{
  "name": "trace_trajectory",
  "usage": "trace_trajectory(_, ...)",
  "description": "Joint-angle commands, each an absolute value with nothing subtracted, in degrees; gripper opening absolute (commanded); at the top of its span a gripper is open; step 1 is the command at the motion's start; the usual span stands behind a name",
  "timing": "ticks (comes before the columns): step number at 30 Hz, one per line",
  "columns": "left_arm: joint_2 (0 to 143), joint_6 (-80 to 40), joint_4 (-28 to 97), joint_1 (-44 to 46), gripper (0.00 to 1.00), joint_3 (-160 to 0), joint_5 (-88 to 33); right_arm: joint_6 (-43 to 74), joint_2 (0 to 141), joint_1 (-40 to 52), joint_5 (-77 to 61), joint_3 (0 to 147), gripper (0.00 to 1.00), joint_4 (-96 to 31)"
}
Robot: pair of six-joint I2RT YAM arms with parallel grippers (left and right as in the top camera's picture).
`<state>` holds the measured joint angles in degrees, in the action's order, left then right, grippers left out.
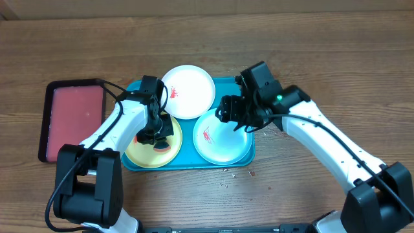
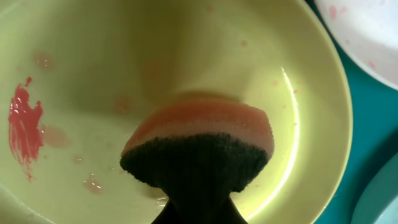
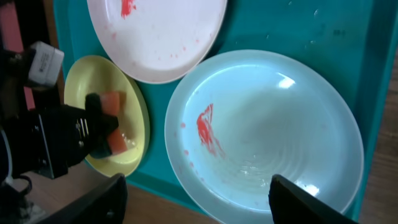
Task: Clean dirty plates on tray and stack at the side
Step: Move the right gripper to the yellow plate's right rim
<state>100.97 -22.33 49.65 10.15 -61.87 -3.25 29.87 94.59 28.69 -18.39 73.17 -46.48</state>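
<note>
The teal tray [image 1: 242,155] holds three plates. The white plate [image 1: 188,90] with a red smear lies at the back. The yellow-green plate [image 1: 139,154] lies front left, the pale blue plate [image 1: 222,137] with a red smear front right. My left gripper [image 1: 157,137] is shut on an orange sponge with a dark scouring side [image 2: 199,146] and presses it onto the yellow-green plate [image 2: 93,74], which has a red smear at its left. My right gripper [image 1: 242,120] is open and empty above the pale blue plate [image 3: 280,124].
A smaller dark-rimmed tray with a pink-red inside [image 1: 72,116] lies left of the teal tray. Small crumbs [image 1: 226,181] lie on the wooden table in front of the teal tray.
</note>
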Motion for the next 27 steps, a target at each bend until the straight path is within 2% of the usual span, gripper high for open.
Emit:
trace_trajectory(1,101.1,-21.9,49.7,10.4,0.04,-61.8,-4.7,25.6,94.1,28.9,-17.2,78.3,0.8,-46.6)
trace_trajectory(6,101.1,-21.9,49.5,10.4,0.04,-61.8,-4.7,26.7,94.5,32.0,-18.1,77.1,0.8,-42.4)
trace_trajectory(8,101.1,-21.9,49.4,10.4,0.04,-61.8,-4.6,26.6,95.3,34.7,-17.8,77.1,0.69,-40.3)
trace_trajectory(10,101.1,-21.9,49.4,10.2,0.04,-61.8,-4.0,27.9,97.3,37.1,-15.7,77.1,0.49,-38.6)
trace_trajectory(11,101.1,-21.9,49.4,9.7,0.04,-61.8,-4.1,29.1,98.4,37.9,-14.2,77.1,0.47,-37.9)
trace_trajectory(18,101.1,-20.5,50.0,5.0,0.04,-61.8,-6.6,29.8,105.2,39.2,-15.1,77.1,0.43,-30.9)
trace_trajectory(27,101.1,-18.2,49.6,4.5,0.04,-61.8,-7.1,30.0,112.6,42.2,-15.0,77.1,0.43,-23.7)
